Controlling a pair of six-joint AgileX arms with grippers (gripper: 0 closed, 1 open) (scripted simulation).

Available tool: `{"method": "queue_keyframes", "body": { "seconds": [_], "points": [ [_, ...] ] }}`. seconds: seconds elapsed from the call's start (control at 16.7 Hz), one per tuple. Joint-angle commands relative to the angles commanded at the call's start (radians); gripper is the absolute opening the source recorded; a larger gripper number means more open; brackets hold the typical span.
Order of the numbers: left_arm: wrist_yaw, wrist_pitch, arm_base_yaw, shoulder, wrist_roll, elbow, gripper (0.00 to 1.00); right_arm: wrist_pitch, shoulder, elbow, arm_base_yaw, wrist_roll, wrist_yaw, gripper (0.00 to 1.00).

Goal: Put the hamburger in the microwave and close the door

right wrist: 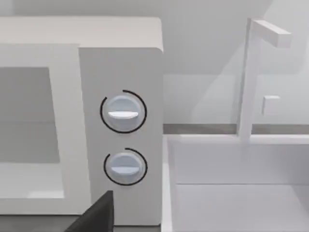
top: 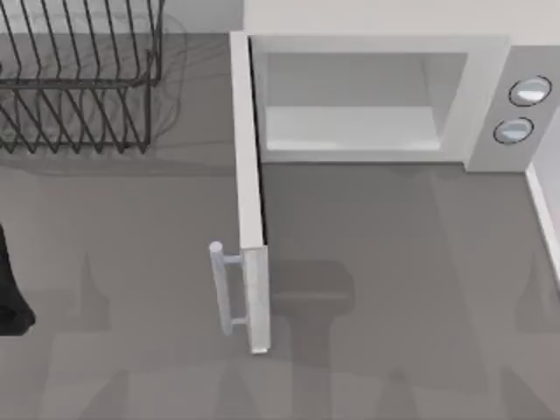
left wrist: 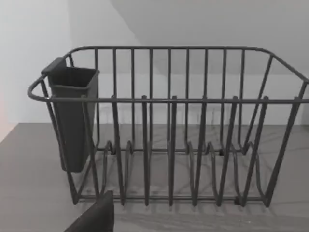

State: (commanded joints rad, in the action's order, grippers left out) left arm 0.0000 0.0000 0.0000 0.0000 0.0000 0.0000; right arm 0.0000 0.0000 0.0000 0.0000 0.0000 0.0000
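Note:
The white microwave [top: 486, 61] stands at the back right with its pale cavity [top: 350, 96] open and bare. Its door [top: 248, 175] is swung fully out toward the table's front, and the silver bar handle [top: 226, 289] faces left. The hamburger is out of view. A dark part of my left arm [top: 10, 297] sits at the table's left edge. A dark part of my left gripper [left wrist: 96, 217] faces the dish rack. A dark part of my right gripper [right wrist: 99, 212] hangs in front of the microwave's grey panel and its two knobs [right wrist: 123, 112].
A black wire dish rack [top: 79, 79] with a dark cutlery cup [left wrist: 72, 116] stands at the back left. To the right of the microwave are a white basin [right wrist: 241, 193] and a white upright post [right wrist: 248, 77]. Bare grey table [top: 394, 289] lies in front of the microwave.

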Motion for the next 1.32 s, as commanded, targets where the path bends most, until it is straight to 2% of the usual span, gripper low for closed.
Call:
{"method": "queue_keyframes", "body": {
  "seconds": [0.24, 0.42, 1.08, 1.32],
  "points": [
    [0.000, 0.000, 0.000, 0.000, 0.000, 0.000, 1.00, -0.033, 0.035, 0.030, 0.001, -0.021, 0.000, 1.00],
    [0.000, 0.000, 0.000, 0.000, 0.000, 0.000, 1.00, -0.150, 0.164, 0.124, 0.000, -0.087, 0.000, 1.00],
    [0.000, 0.000, 0.000, 0.000, 0.000, 0.000, 1.00, -0.787, 1.072, 0.576, -0.002, -0.389, 0.003, 1.00],
    [0.000, 0.000, 0.000, 0.000, 0.000, 0.000, 1.00, -0.948, 1.274, 0.699, -0.001, -0.473, 0.003, 1.00]
  ]
}}
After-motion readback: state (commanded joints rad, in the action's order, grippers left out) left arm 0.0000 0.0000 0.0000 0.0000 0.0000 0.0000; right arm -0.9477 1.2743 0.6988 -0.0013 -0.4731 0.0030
